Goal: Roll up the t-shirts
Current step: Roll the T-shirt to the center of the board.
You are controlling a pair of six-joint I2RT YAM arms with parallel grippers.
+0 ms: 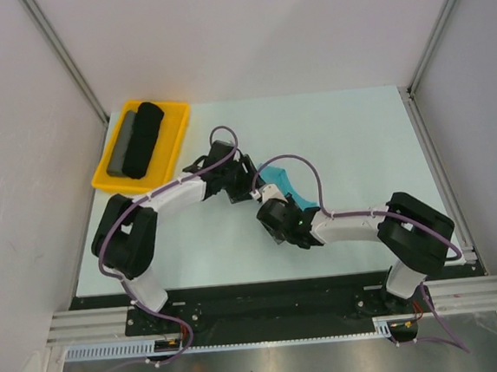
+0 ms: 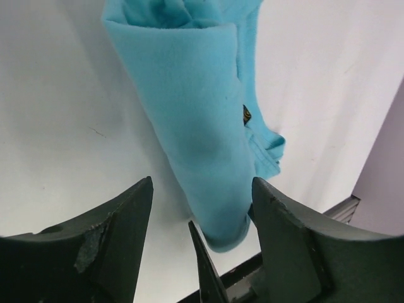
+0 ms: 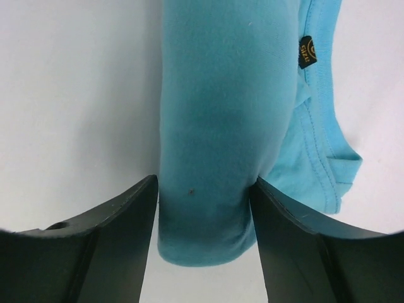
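Observation:
The teal t-shirt (image 1: 282, 186) lies on the table only partly rolled between my two grippers, which cover most of it from above. In the left wrist view the roll (image 2: 202, 120) runs down between the fingers of my left gripper (image 2: 202, 183). Its right finger touches the fabric and its left finger stands clear, so it is open. In the right wrist view the roll's end (image 3: 208, 189) sits between the fingers of my right gripper (image 3: 203, 180). They stand close on both sides without squeezing it. A loose collar with a dark tag (image 3: 305, 52) spills out to the right.
A yellow tray (image 1: 179, 125) at the back left holds a black fabric roll (image 1: 144, 138) and a thinner grey one (image 1: 124, 145). Both arms arch inward over the middle of the white table (image 1: 357, 133). Grey walls enclose the table on three sides.

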